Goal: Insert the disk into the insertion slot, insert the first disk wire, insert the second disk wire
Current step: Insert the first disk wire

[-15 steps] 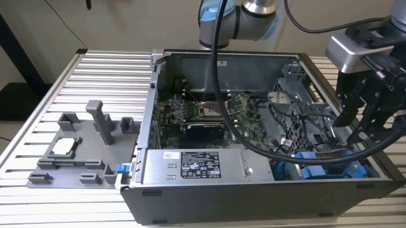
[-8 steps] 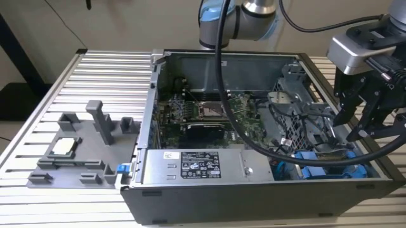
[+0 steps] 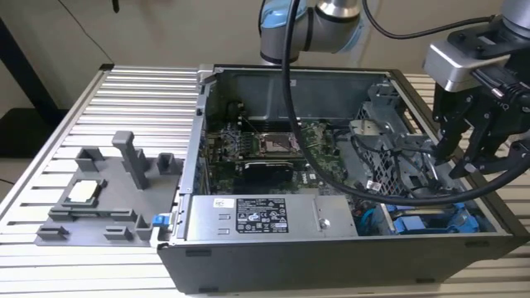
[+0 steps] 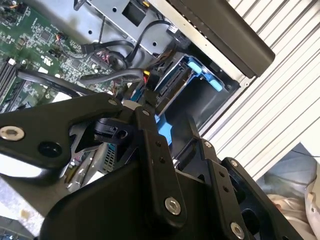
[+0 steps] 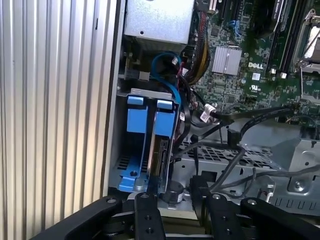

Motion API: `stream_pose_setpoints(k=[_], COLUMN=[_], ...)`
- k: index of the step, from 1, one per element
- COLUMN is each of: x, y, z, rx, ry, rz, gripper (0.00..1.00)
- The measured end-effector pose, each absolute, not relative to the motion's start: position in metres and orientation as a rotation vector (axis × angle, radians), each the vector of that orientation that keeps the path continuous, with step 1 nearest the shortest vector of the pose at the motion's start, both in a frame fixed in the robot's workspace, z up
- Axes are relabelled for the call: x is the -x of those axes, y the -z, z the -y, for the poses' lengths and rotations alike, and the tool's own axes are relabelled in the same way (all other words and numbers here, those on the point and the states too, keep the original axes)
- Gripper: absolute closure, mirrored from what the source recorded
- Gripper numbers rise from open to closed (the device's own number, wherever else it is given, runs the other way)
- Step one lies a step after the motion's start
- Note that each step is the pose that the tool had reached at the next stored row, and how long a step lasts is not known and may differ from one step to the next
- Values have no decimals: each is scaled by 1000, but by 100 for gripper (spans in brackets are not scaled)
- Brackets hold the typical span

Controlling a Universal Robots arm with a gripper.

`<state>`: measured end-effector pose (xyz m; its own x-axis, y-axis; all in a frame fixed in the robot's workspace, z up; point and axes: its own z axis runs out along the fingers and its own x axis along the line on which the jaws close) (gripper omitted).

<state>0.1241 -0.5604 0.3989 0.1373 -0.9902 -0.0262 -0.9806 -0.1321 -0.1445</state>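
Hovering at the exterior view's right, the gripper (image 3: 455, 165) gapes empty; the disk (image 5: 160, 152), likely stiff, weighty and shock-sensitive, wants holding by its blue carrier (image 5: 165, 120).

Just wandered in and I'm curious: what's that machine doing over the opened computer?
A robot arm's hand hovers over the open computer case, just above the insertion slot at its corner. The disk in its blue carrier already stands in that slot. The hand's fingers are apart, holding nothing; loose black wires lie close by.
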Motion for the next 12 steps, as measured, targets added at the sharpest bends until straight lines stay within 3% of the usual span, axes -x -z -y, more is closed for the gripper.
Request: stream_pose_setpoints(k=[12], x=[-127], y=[-395], z=[550], rx=[2274], ry=[119], rz=[-1971], gripper=[59])
